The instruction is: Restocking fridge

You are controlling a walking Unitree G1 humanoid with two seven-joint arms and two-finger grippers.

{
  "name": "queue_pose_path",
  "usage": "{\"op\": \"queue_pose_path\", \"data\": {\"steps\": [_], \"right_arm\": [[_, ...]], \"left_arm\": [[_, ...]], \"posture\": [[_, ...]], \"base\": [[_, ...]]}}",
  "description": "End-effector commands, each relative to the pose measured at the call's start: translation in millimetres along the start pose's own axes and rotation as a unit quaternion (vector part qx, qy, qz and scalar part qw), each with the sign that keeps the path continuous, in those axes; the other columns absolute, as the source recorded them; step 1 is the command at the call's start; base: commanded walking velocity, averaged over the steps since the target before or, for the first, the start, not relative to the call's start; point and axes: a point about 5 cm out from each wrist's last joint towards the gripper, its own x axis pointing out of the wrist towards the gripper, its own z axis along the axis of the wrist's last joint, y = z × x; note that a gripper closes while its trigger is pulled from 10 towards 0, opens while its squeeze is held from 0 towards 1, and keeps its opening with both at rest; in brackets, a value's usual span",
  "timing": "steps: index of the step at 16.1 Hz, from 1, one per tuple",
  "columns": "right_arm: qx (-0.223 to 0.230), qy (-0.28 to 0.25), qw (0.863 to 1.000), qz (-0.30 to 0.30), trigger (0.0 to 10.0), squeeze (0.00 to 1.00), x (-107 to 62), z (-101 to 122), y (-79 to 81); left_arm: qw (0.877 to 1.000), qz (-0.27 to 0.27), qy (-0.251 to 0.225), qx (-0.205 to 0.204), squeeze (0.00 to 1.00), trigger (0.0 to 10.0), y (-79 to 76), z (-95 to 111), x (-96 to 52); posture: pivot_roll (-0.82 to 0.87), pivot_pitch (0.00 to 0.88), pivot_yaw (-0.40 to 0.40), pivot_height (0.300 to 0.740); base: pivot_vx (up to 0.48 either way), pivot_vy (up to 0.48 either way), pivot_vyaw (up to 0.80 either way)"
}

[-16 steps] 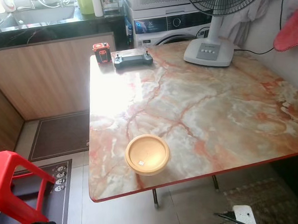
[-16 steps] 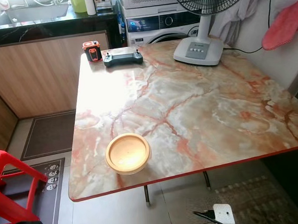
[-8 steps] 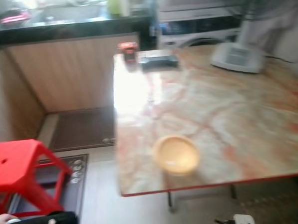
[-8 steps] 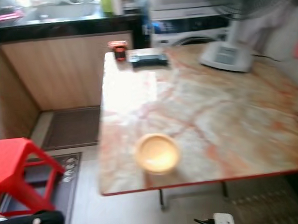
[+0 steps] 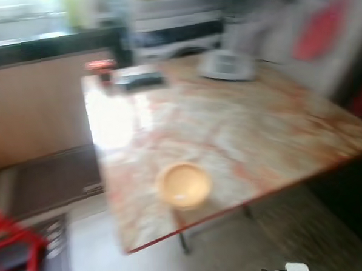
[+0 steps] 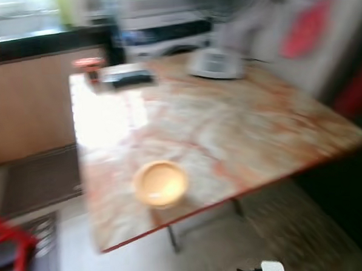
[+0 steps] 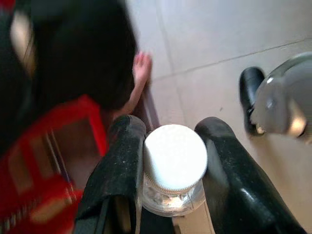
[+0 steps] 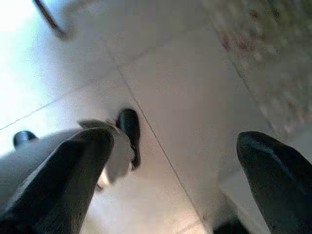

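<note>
In the left wrist view my left gripper (image 7: 173, 170) is shut on a clear bottle with a white ribbed cap (image 7: 174, 158), held between both black fingers (image 7: 119, 165) above the tiled floor. My right gripper (image 8: 180, 170) hangs open over the floor, with nothing between its fingers (image 8: 73, 170). In the blurred head views a round yellow open bowl (image 5: 183, 184) sits on the marble table (image 5: 241, 120) near its front edge.
A red box (image 5: 100, 68), a dark controller (image 5: 138, 79) and a white fan base (image 5: 227, 64) stand at the table's far side. A red stool (image 5: 11, 253) is at the lower left, by a person's foot (image 7: 141, 68). A counter and a washing machine (image 5: 176, 38) lie behind.
The head camera has swung right and the picture has blurred: the table and stool have shifted left. The things on the table keep their places.
</note>
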Motion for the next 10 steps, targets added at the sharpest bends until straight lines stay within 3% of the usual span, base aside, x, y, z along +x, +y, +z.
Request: {"op": "queue_pose_path", "data": {"steps": [1, 4, 7, 10], "right_arm": [[0.002, -0.002, 1.0, 0.001, 10.0, 0.0, 0.4, 2.7, 0.6], [0.001, -0.007, 1.0, 0.007, 10.0, 0.0, 0.9, 5.5, 3.0], [-0.012, -0.005, 1.0, 0.013, 10.0, 0.0, 0.6, 5.0, 2.4], [-0.011, -0.005, 1.0, 0.017, 10.0, 0.0, 0.6, 5.3, 2.1]], "left_arm": [[1.0, -0.006, 0.009, 0.006, 0.0, 10.0, -3.4, -4.6, -0.9], [1.0, -0.009, 0.011, 0.003, 0.0, 10.0, -4.9, -5.6, -1.1], [1.0, -0.01, 0.012, -0.002, 0.0, 10.0, -8.0, -6.1, -1.4], [1.0, -0.009, 0.006, -0.006, 0.0, 10.0, -10.4, -2.4, -0.9]], "posture": [[0.06, 0.0, -0.004, 0.74], [0.06, 0.0, -0.006, 0.74], [0.06, 0.0, -0.009, 0.74], [0.06, 0.0, -0.013, 0.74]], "base": [[0.0, 0.0, -0.8], [0.0, 0.0, -0.8], [0.0, 0.0, 0.0], [0.0, 0.0, -0.8]]}}
